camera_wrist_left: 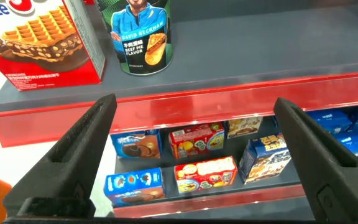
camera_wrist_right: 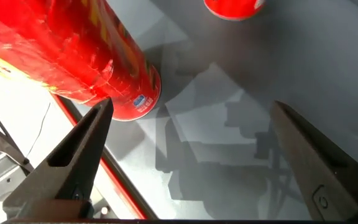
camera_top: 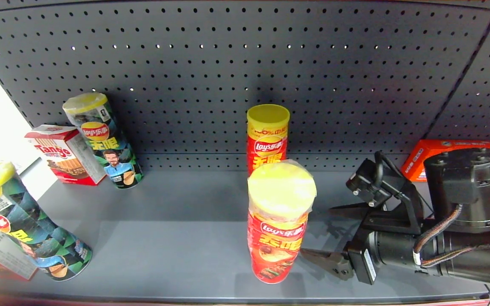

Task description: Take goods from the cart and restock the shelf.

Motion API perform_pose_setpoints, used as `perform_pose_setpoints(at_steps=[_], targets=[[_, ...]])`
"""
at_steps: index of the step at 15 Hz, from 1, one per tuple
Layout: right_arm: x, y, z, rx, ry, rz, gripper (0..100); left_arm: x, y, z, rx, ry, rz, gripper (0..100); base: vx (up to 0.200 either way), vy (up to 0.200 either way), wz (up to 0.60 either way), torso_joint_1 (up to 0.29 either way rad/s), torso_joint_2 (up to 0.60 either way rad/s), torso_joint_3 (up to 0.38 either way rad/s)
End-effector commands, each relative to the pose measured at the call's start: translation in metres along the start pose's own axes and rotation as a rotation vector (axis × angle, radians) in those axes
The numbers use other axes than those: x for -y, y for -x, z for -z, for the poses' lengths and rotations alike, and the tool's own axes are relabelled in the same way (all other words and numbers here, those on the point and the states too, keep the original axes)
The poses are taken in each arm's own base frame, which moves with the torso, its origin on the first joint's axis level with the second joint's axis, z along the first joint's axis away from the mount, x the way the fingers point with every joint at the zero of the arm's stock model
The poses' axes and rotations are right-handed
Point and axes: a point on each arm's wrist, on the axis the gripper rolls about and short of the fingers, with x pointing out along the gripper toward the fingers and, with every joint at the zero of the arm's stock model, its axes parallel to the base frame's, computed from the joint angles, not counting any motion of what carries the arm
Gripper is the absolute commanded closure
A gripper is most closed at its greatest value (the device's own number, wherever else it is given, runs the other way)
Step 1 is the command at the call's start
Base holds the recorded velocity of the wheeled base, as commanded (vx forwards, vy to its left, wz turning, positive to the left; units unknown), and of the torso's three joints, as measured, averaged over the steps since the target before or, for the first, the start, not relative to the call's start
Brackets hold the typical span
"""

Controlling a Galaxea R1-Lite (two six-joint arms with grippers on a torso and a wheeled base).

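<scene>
Front can (camera_top: 280, 221) looks shelved; both grippers are empty.
It stands upright near the front edge of the shelf (camera_top: 177, 229), in line with a second red can (camera_top: 267, 138) at the back, so this placement seems done and any further restocking is left. The right gripper (camera_top: 318, 231) is spread wide just beside it, holding nothing. The left gripper (camera_wrist_left: 194, 102) hangs wide open before the front edge.

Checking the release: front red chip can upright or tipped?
Upright: front red can stands on its base on the shelf, lid up; right gripper open beside it.
</scene>
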Motion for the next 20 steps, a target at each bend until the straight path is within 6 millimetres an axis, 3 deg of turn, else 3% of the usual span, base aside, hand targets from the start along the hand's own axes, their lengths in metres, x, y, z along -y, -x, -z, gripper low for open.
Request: perform_pose_setpoints(at_steps=[1,5,7,10,13,15,16,17,20], targets=[[-0.001,-0.002,-0.001,-0.002,0.002,-0.005,0,0.000,0.000,0.000,-0.001,0.000,0.000,0,0.000,0.000,0.00,0.000,0.00,0.000],[0.000,0.003,0.001,0.002,-0.002,0.005,0,0.000,0.000,0.000,-0.001,0.001,0.000,0,0.000,0.000,0.00,0.000,0.00,0.000],[0.013,0.019,-0.003,0.045,-0.023,0.089,0,0.000,0.000,0.000,-0.001,0.004,0.000,0,0.000,0.000,0.00,0.000,0.00,0.000],[0.049,0.073,-0.011,0.192,-0.082,0.315,0,0.000,0.000,0.000,-0.001,0.006,0.000,0,0.000,0.000,0.00,0.000,0.00,0.000],[0.062,0.133,0.006,0.280,-0.124,0.547,0,0.000,0.000,0.000,-0.003,0.006,0.002,0,0.000,0.000,0.00,0.000,0.00,0.000],[0.035,0.181,0.052,0.329,-0.146,0.734,0,0.000,0.000,0.000,-0.001,0.006,0.002,0,0.000,0.000,0.00,0.000,0.00,0.000],[0.027,0.186,0.065,0.334,-0.149,0.762,0,0.000,0.000,0.000,-0.001,0.006,0.002,0,0.000,0.000,0.00,0.000,0.00,0.000],[0.008,0.194,0.090,0.358,-0.141,0.804,0,0.000,0.000,0.000,-0.003,0.006,0.002,0,0.000,0.000,0.00,0.000,0.00,0.000],[-0.021,0.207,0.121,0.448,-0.109,0.865,0,0.000,0.000,0.000,-0.003,0.006,0.002,0,0.000,0.000,0.00,0.000,0.00,0.000]])
